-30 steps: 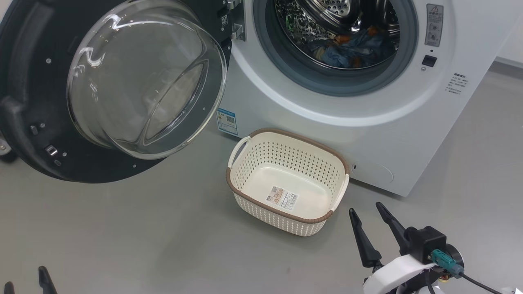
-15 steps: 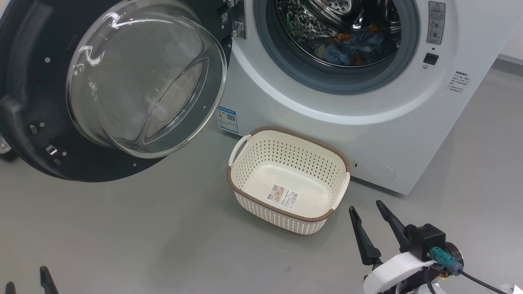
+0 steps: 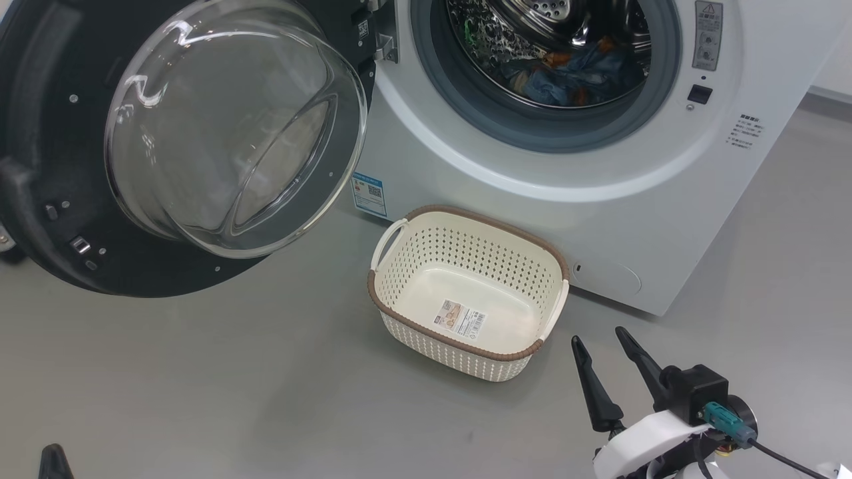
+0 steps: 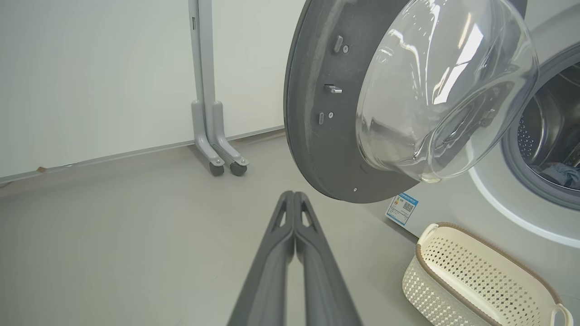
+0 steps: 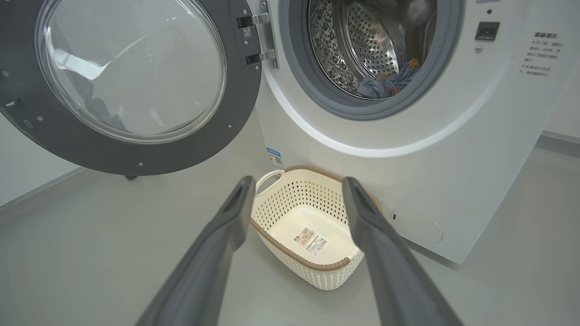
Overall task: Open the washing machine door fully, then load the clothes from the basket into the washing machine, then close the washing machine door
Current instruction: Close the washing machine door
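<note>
Inside the washing machine (image 3: 506,193): clothes (image 3: 566,73) | washing machine door (image 3: 40,133) swung wide open | basket (image 3: 459,351) on floor (image 3: 200,372) just beside the machine | left gripper (image 4: 294,194) jaws together | right gripper (image 3: 597,336) jaws apart

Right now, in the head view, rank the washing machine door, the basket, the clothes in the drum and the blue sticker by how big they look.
1. washing machine door, largest, though nearer the camera
2. basket
3. clothes, partly hidden by the gasket
4. blue sticker, smallest
</note>
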Robot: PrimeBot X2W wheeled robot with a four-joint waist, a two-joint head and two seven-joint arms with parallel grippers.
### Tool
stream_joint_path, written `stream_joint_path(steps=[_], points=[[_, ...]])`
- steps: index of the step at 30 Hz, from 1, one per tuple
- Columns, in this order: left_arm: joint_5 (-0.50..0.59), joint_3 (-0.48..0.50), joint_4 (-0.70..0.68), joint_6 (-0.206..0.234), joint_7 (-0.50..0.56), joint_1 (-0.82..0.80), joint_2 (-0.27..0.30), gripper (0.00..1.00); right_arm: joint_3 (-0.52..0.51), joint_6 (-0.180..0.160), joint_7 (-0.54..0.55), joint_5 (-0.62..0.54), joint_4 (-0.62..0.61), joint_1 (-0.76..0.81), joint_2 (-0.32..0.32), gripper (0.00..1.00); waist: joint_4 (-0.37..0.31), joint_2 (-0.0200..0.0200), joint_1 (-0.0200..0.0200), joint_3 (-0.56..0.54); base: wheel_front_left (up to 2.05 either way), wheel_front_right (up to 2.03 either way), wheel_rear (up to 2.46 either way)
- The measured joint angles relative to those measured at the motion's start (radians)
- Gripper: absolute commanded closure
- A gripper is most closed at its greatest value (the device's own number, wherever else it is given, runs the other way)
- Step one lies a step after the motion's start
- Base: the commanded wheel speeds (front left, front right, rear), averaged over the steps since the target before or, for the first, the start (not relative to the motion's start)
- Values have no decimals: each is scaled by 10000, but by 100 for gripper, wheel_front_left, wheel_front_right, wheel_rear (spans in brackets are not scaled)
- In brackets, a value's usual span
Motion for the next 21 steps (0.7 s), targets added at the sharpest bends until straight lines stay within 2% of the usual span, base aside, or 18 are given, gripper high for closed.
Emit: stream_joint_path(steps=[12,16,19,21], points=[[-286,805,-533,-167,0,-691,-17,100,-42,0,0,31,-2,1,0,0,-44,0,0,26,0,0,0],[-844,1329,-669,-178,0,-1149,25,100,10,0,0,31,0,0,-2,0,-121,0,0,36,0,0,0],[-1340,1894,-719,-236,-2,-1607,232,100,79,2,0,31,10,-3,-2,0,-229,0,0,46,0,0,0],[-1430,2092,-840,-253,-2,-1889,591,100,105,2,0,31,8,-10,-2,0,-311,0,0,58,0,0,0]])
